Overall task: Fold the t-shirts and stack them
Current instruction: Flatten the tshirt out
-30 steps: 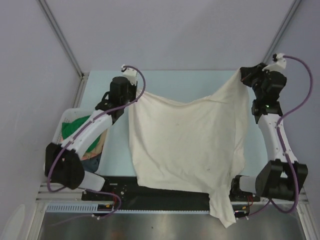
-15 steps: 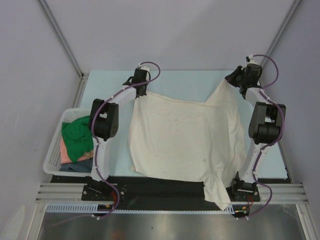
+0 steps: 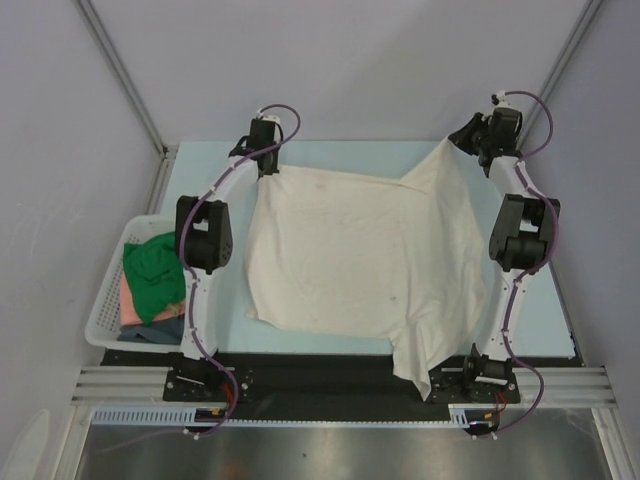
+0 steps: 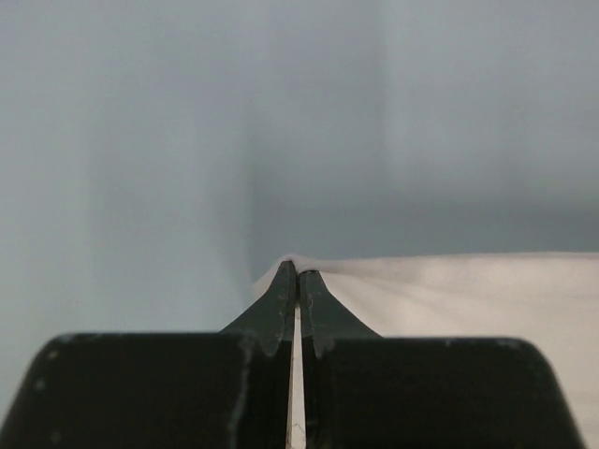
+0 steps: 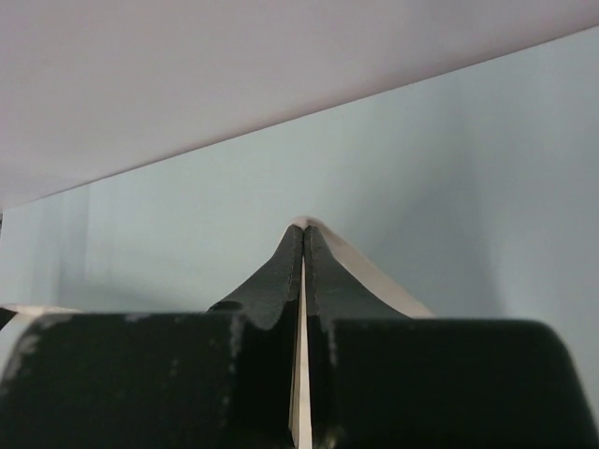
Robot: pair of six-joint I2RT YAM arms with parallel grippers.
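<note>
You're at the spreading step: left end effector point(image 3: 266, 166) and right end effector point(image 3: 468, 140) are each clenched on a far corner of the cream t-shirt point(image 3: 360, 250). It drapes back from them across the pale blue counter point(image 3: 350, 158), one tail hanging off the near edge. Next, I'd judge: lower, let go, then fold. Grey walls rise beyond, and the white lattice basket point(image 3: 104, 322) of shirts sits behind and outboard of your left end effector.

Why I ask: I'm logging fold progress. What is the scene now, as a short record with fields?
cream shirt: spread on table, one part trailing past the near edge
left gripper: shut on its far left corner
right gripper: shut on its far right corner
basket: left of table, holds green shirt, pink shirt, dark shirt
folds done: none visible
</note>
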